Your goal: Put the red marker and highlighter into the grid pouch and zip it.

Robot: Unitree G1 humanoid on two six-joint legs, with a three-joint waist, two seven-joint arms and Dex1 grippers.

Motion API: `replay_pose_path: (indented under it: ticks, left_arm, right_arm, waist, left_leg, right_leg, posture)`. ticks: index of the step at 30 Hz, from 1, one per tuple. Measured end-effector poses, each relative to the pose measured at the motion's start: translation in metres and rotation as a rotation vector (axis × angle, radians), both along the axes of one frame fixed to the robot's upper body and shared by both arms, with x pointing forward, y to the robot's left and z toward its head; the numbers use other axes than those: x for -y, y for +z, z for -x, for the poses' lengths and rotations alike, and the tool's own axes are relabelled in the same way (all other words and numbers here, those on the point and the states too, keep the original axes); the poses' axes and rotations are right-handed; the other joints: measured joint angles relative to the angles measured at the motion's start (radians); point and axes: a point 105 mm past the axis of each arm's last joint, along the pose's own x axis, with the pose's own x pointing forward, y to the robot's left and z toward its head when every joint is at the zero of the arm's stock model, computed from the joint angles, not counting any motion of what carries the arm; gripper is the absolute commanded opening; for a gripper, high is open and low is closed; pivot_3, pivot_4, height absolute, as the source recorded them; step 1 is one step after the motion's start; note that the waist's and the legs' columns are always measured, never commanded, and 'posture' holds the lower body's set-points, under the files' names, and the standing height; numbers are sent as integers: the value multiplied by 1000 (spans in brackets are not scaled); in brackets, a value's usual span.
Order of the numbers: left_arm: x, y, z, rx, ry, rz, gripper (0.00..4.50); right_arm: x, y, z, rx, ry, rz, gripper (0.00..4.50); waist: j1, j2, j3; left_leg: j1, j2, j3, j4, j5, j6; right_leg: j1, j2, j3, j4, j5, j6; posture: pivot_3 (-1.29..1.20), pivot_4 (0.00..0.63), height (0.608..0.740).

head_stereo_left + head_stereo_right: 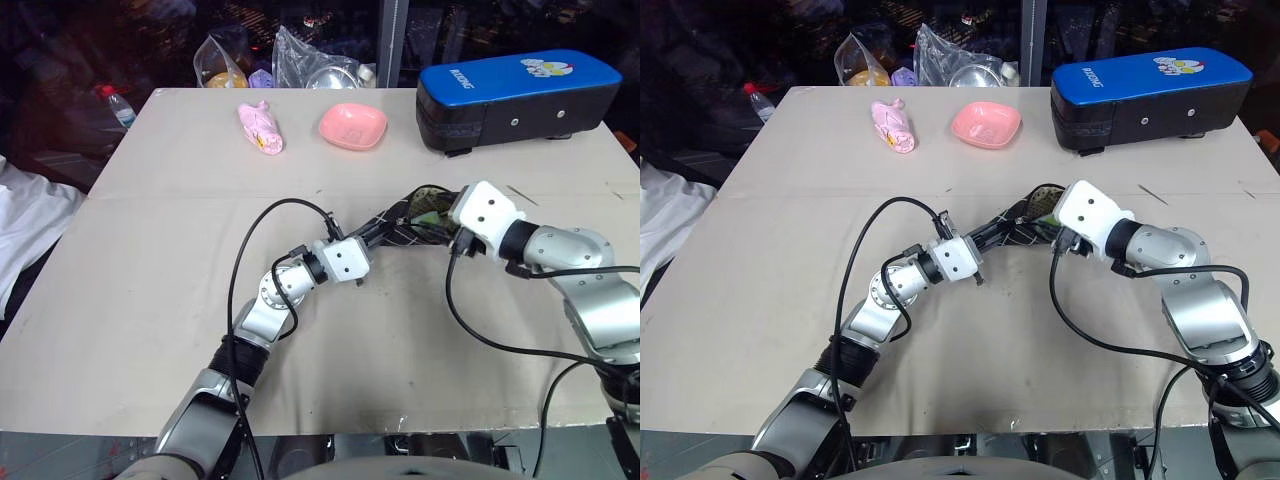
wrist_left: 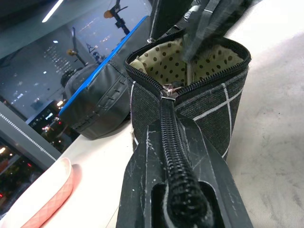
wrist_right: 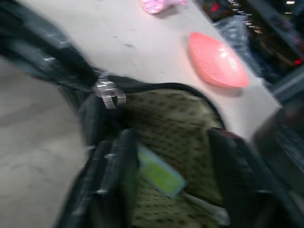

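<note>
holding the grid pouch (image 2: 209, 102) pinched in the left gripper (image 2: 183, 156), the right gripper (image 3: 171, 156), fingers spread, should probably clear the highlighter (image 3: 159, 173) before zipping.

Big flat tan table (image 1: 150, 270) w/ a pink bowl (image 1: 353, 125), pink squishy toy (image 1: 260, 126), big black case w/ blue top (image 1: 515, 97), & black grid pouch (image 1: 400, 225).
</note>
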Motion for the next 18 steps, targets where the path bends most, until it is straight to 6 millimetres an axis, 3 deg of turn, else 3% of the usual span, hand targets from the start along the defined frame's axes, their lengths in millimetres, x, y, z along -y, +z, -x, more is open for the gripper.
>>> replay_pose_path:
  ticks: [18]
  left_arm:
    - [-1, -6, 1, 9, -7, -44, 0]
  right_arm:
    - [-21, -24, -7, -60, 141, 65, 2171]
  waist:
    - [-1, 0, 0]
  left_leg:
    - [0, 0, 0, 0, 1, -2]
  right_leg:
    - [0, 0, 0, 0, 0, 0]
  posture:
    - [0, 150, 738]
